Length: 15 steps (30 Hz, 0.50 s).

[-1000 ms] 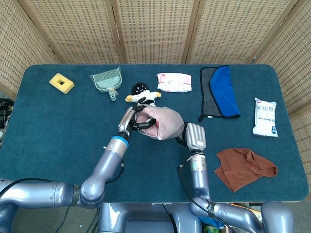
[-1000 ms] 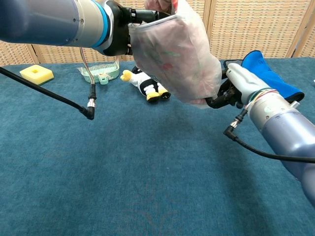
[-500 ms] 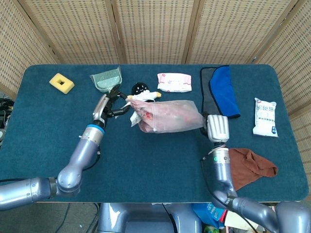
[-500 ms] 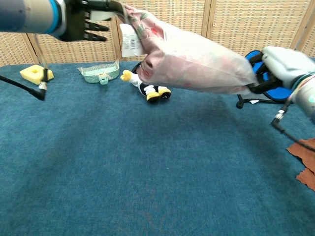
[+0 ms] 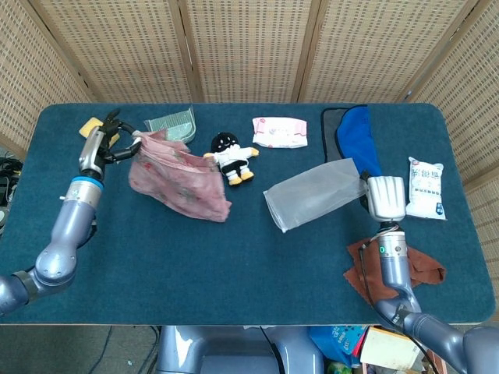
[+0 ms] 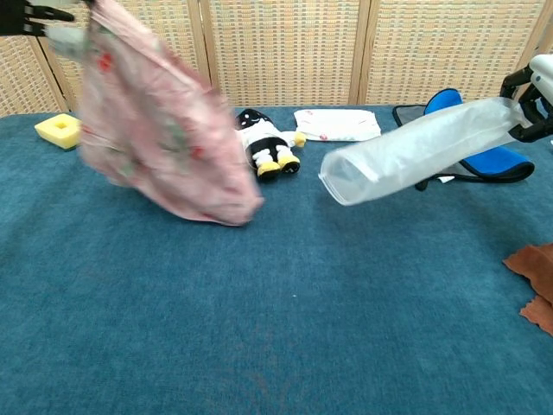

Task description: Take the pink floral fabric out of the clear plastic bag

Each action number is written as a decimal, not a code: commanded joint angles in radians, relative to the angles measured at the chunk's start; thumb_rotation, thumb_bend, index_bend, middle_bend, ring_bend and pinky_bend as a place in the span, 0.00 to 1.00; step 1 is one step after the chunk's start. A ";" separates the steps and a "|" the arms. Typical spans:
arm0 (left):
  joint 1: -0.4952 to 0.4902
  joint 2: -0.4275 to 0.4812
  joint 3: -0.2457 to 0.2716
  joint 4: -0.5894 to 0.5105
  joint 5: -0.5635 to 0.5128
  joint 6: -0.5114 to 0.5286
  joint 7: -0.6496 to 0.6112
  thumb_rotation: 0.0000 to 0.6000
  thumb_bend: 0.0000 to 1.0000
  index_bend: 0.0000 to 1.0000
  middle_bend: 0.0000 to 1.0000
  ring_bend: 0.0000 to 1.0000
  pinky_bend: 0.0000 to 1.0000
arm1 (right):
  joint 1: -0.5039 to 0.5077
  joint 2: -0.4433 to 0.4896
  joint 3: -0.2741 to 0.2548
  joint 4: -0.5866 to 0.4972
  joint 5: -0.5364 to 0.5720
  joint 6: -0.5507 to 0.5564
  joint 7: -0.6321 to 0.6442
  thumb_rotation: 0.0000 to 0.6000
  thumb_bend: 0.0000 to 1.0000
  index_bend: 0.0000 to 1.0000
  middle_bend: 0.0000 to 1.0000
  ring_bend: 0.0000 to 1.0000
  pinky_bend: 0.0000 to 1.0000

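The pink floral fabric (image 5: 178, 182) (image 6: 160, 143) hangs free in the air at the left, held at its top corner by my left hand (image 5: 105, 146) (image 6: 39, 13). The clear plastic bag (image 5: 315, 193) (image 6: 419, 149) is empty and stretches out to the left, mouth open, from my right hand (image 5: 385, 198) (image 6: 533, 93), which grips its closed end at the right. Fabric and bag are well apart, with the panda toy between them.
A panda toy (image 5: 231, 155) lies mid-table. Behind are a yellow sponge (image 6: 59, 130), a green dustpan (image 5: 171, 123), a pink wipes pack (image 5: 279, 132) and a blue-grey cloth (image 5: 355, 146). A brown cloth (image 5: 394, 269) and a white packet (image 5: 426, 188) lie at the right.
My left hand swept far left and pulled the fabric fully out of the bag. My right hand moved right with the bag, which is now empty.
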 commanded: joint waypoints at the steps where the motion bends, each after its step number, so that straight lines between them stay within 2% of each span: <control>1: 0.021 0.029 0.002 0.024 0.016 -0.024 -0.024 1.00 0.65 0.76 0.00 0.00 0.00 | -0.002 0.000 -0.006 0.010 -0.011 0.002 0.004 1.00 0.90 0.81 0.83 0.84 1.00; 8: 0.061 0.090 0.012 0.090 0.039 -0.086 -0.062 1.00 0.65 0.76 0.00 0.00 0.00 | -0.005 -0.007 -0.017 0.023 -0.034 0.007 0.007 1.00 0.90 0.81 0.83 0.84 1.00; 12: 0.068 0.121 0.054 0.149 0.055 -0.155 -0.062 1.00 0.65 0.75 0.00 0.00 0.00 | -0.008 -0.007 -0.018 0.019 -0.049 0.017 0.011 1.00 0.89 0.81 0.80 0.84 1.00; 13: 0.068 0.127 0.067 0.160 0.059 -0.170 -0.058 1.00 0.65 0.66 0.00 0.00 0.00 | -0.010 -0.006 -0.019 0.015 -0.053 0.020 0.014 1.00 0.83 0.76 0.76 0.83 0.96; 14: 0.068 0.133 0.082 0.170 0.067 -0.180 -0.051 1.00 0.64 0.45 0.00 0.00 0.00 | -0.012 -0.004 -0.021 0.010 -0.058 0.021 0.019 1.00 0.66 0.64 0.67 0.77 0.88; 15: 0.070 0.138 0.096 0.177 0.083 -0.188 -0.044 1.00 0.61 0.34 0.00 0.00 0.00 | -0.014 0.001 -0.026 0.002 -0.063 0.019 0.023 1.00 0.54 0.56 0.61 0.71 0.81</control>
